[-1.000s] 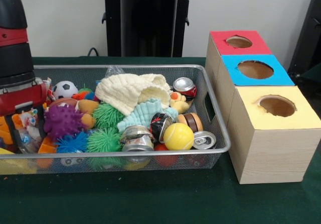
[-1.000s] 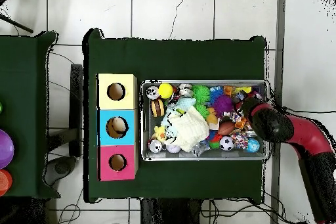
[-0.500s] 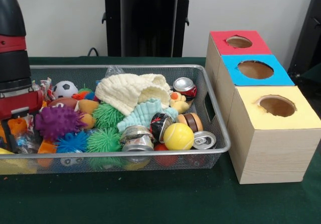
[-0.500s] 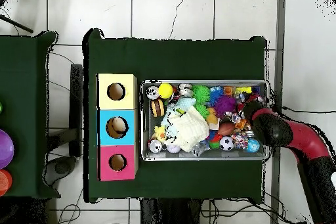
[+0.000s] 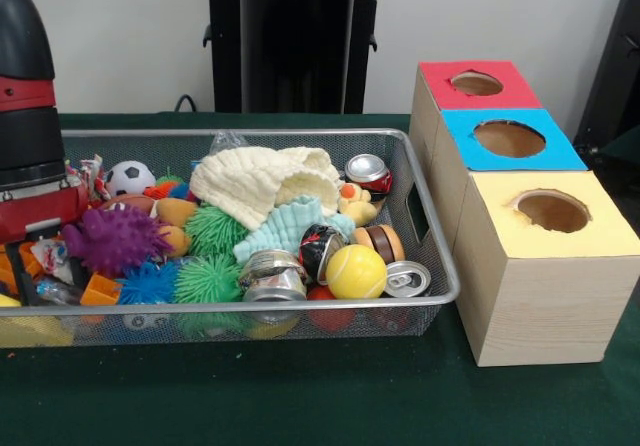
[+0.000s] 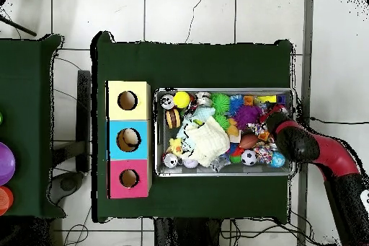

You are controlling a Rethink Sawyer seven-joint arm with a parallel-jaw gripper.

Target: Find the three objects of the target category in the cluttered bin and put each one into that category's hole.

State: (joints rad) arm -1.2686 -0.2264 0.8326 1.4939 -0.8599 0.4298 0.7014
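Tabletop, green cloth, bare in front. Nearest the onlooker: wire bin, packed full. Front row holds a crushed can, a yellow ball, another can lying with its top showing. Behind them a green spiky ball, a purple spiky ball, a teal cloth, then a cream cloth heaped over the middle. Far side: soccer ball, red can.

Right of the bin, three boxes in a row going away: yellow box, blue box, red box, each with a round hole on top. From overhead the blue hole seems to have something pale inside; the other two look dark, contents unclear.

Arm is down at the bin's left end. End effector hidden among the clutter there; cannot tell whether it is open or has hold of anything.

Judgement: target category not evident. Bin largely unsorted, most of the task left.
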